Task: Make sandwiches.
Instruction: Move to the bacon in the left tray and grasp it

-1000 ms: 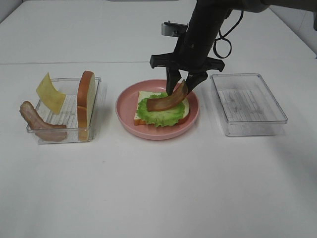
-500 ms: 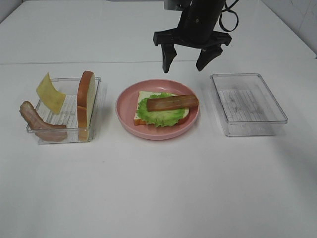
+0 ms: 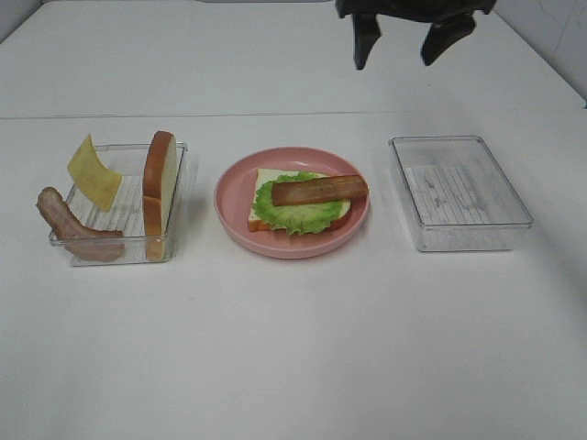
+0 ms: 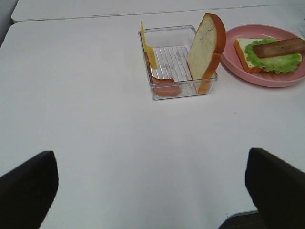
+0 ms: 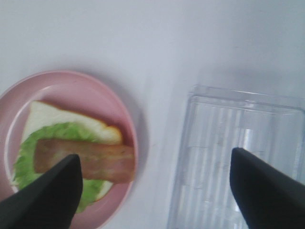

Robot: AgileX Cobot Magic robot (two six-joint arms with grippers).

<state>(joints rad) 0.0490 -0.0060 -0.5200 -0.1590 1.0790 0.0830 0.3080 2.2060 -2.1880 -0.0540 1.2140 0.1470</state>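
On the pink plate (image 3: 229,203) lies a bread slice (image 3: 266,179) topped with green lettuce (image 3: 292,214) and one brown bacon strip (image 3: 319,190). The same stack shows in the right wrist view, bacon strip (image 5: 88,160) on lettuce (image 5: 28,157). The left tray (image 3: 128,243) holds a second bread slice (image 3: 159,188) on edge, a yellow cheese square (image 3: 94,171) and another bacon strip (image 3: 73,229). My right gripper (image 3: 404,38) hangs open high above the far table, behind the plate, nothing in it. My left gripper (image 4: 151,191) is open over bare table, short of its tray (image 4: 178,90).
An empty clear tray (image 3: 459,191) stands right of the plate, also in the right wrist view as the clear tray (image 5: 238,157). White table all around, with a seam line (image 3: 138,115) running across behind the trays.
My right gripper let go of the bacon strip, which now lies flat on the lettuce, and rose up and away to the back right with its fingers spread.
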